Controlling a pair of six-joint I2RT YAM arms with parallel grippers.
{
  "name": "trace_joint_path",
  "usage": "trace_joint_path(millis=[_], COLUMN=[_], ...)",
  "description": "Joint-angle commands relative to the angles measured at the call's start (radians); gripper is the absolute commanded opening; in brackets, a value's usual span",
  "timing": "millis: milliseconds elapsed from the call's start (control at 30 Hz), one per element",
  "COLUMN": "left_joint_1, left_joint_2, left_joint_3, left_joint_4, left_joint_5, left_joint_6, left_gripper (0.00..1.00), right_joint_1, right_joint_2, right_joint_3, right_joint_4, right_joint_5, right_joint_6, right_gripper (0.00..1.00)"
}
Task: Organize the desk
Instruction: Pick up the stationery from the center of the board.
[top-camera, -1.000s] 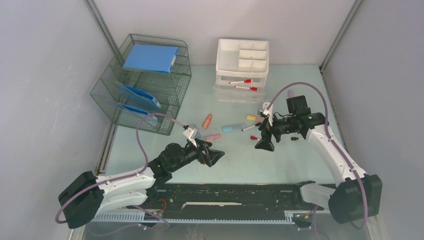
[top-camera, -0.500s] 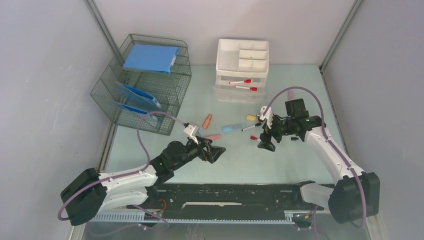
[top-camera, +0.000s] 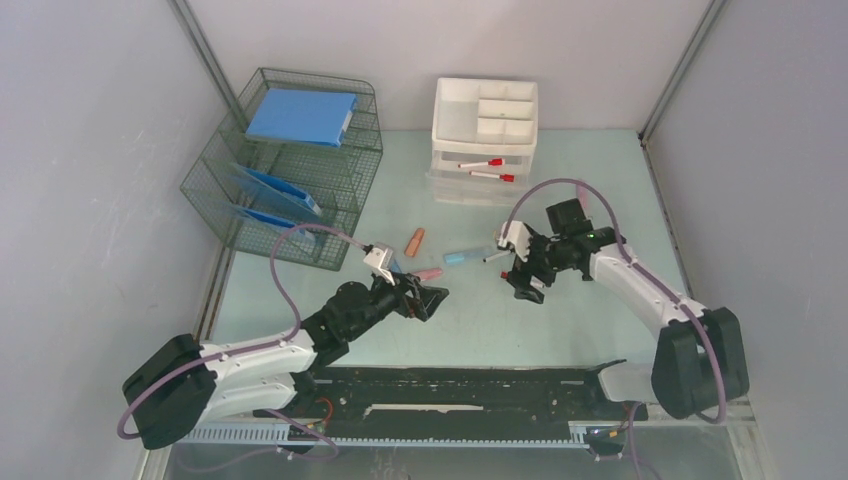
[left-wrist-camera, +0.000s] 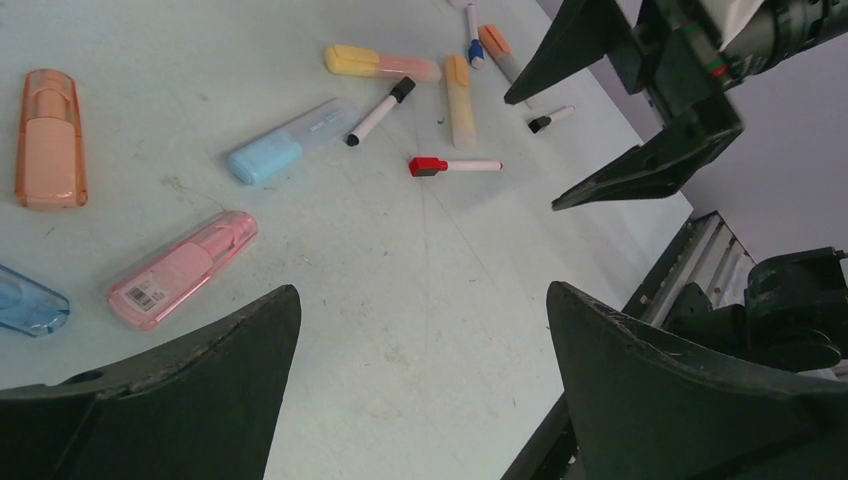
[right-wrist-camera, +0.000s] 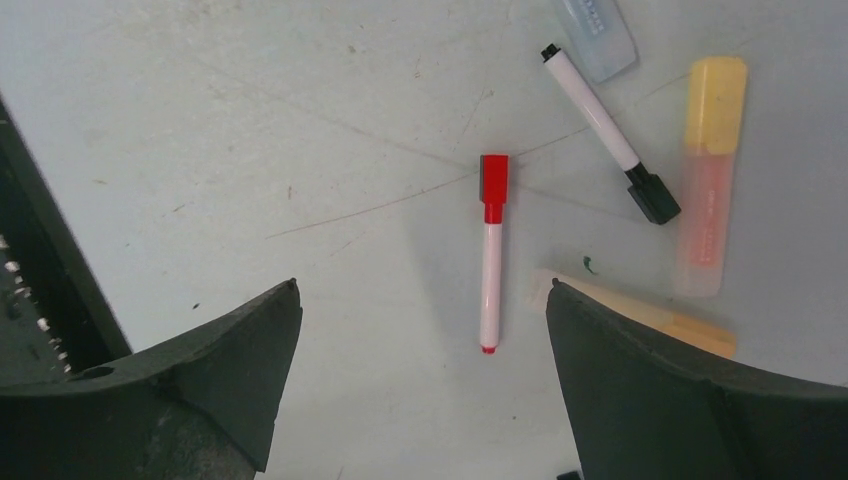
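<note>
The desk (top-camera: 560, 320) is a pale mint-green tabletop strewn with pens in its middle. My left gripper (top-camera: 430, 300) hovers open over bare desk (left-wrist-camera: 420, 230), a pink highlighter (left-wrist-camera: 183, 268) just beyond its left finger. My right gripper (top-camera: 522, 285) is open above a red-capped marker (right-wrist-camera: 491, 255), whose tail end lies between the fingers (right-wrist-camera: 230, 350). A black-capped marker (right-wrist-camera: 605, 120), a yellow-orange highlighter (right-wrist-camera: 708, 200) and a light blue highlighter (left-wrist-camera: 290, 140) lie close by. An orange highlighter (top-camera: 414, 241) sits further left.
A green wire tray rack (top-camera: 290, 170) holding blue folders stands at the back left. A white drawer organizer (top-camera: 485, 135) at the back centre has two red-capped markers in its open drawer. The black front rail (top-camera: 460, 385) runs along the near edge.
My right arm has moved down and its gripper now sits lower over the red-capped marker. My left gripper has edged slightly forward. Both stay open.
</note>
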Motion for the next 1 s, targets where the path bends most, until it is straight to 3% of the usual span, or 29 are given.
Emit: trace_joint_path(millis=[0,233,433,967], left_joint_1=[0.008,0.008,0.007,0.008], left_joint_2=[0.009,0.017,0.02,0.02], left_joint_3=[0.016,0.013,0.011,0.004], left_joint_4=[0.037,0.037,0.037,0.047], left_joint_5=[-0.039,-0.036,-0.037,-0.02], left_joint_6=[-0.013,-0.023,-0.026,-0.043], left_gripper=[1.0,1.0,1.0,1.0], right_joint_1=[0.073,0.12,0.125,0.161], right_joint_2=[0.082,0.181,0.264,0.35], right_joint_3=[-0.003,-0.002,0.031,0.072], right_joint_4=[0.103,0.209,0.208,0.156], right_joint_5=[0.18,0.31,0.341,0.355], right_joint_6=[0.085,0.182,0.213,0.221], right_gripper=[0.96,0.83,0.56,0.15])
